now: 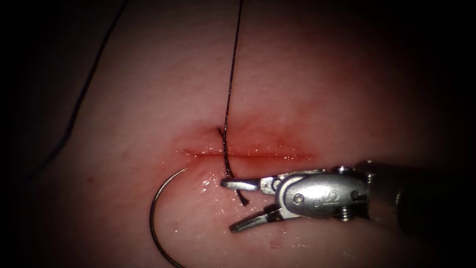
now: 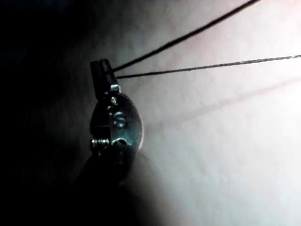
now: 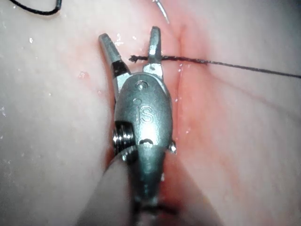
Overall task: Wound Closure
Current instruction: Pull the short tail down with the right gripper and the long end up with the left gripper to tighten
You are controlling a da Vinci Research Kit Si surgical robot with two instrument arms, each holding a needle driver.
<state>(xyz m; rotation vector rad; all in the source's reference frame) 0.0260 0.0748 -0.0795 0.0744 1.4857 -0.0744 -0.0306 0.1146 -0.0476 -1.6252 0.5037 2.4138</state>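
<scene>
Right tool [image 1: 238, 206] gapes wide over the frayed short thread end [image 1: 243, 200] just below the cut [image 1: 248, 154], holding nothing, needle [image 1: 157, 223] lying free lower left, left tool [image 2: 101, 70] clamped on thread [image 2: 197, 68] — a sure grasp wants that tail deep between the jaws.

The left claw [image 2: 102, 70] grips the thread [image 2: 197, 68] above the tissue [image 2: 225, 155]
</scene>
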